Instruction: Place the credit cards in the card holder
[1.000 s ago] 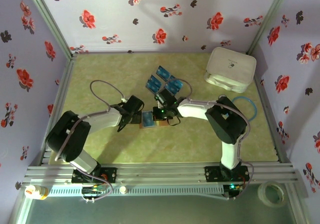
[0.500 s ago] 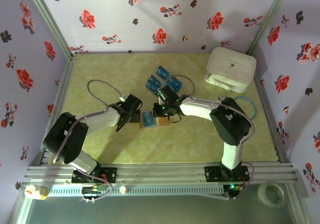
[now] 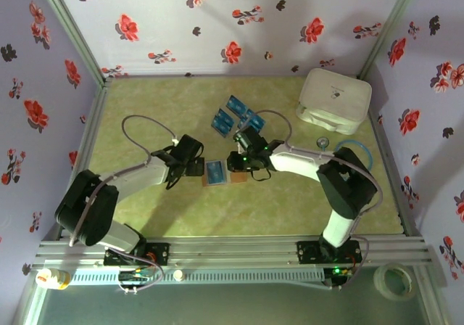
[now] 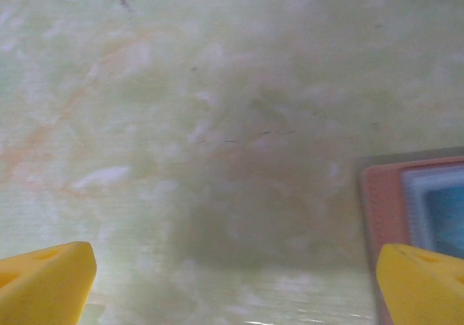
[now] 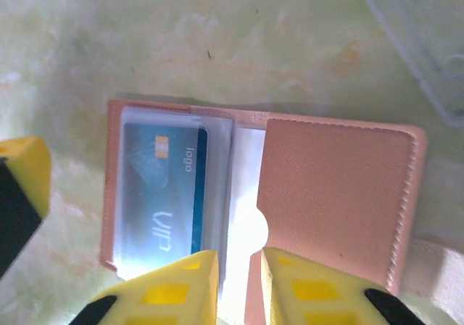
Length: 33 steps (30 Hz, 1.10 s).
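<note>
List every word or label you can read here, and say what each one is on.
"VIP": on the blue card tucked into the clear sleeve of the open card holder, in the right wrist view.
"logo": on the same card, beside its small orange chip mark.
Too small to read: the pale markings on the loose cards and the small mark on the lid of the white box, both in the top view.

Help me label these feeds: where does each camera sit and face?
Top external: overhead, near edge, looking down at the table; left arm, right arm show.
Left wrist: low over the table, facing down; left gripper fingertips at bottom corners.
Right wrist: down onto the open card holder; right gripper at bottom.
Shared: card holder in all three.
</note>
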Each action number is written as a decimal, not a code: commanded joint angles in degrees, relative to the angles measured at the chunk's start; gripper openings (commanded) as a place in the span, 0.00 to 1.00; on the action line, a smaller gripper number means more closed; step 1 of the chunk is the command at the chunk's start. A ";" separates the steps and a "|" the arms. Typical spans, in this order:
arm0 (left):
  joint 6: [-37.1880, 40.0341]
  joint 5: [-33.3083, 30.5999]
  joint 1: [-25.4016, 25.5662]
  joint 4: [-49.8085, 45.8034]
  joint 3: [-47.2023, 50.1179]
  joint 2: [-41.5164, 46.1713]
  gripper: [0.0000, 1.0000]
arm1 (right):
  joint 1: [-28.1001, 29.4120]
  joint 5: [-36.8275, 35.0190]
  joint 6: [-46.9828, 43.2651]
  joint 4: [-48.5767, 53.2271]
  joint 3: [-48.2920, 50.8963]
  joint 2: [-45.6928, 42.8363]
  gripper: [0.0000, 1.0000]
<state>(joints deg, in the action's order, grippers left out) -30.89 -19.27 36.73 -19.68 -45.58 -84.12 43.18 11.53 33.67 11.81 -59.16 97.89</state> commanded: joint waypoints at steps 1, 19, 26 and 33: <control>1.31 6.70 -0.34 3.40 -0.25 2.45 1.00 | -0.91 -4.66 -1.93 3.24 1.57 -5.77 0.35; -5.59 18.83 0.51 16.51 3.39 -1.60 1.00 | -5.74 -7.07 -3.04 -0.64 6.76 -3.91 0.38; -5.72 19.53 0.62 18.00 3.56 -3.92 1.00 | -5.82 -5.53 -2.62 -2.23 8.20 -3.39 0.11; -6.37 19.84 0.62 19.68 3.73 -6.41 1.00 | -5.76 -2.29 0.06 -6.10 10.66 -3.15 0.02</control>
<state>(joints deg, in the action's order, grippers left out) -36.14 -0.32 37.01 -1.69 -42.83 -89.36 37.74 7.11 32.25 8.01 -49.65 93.78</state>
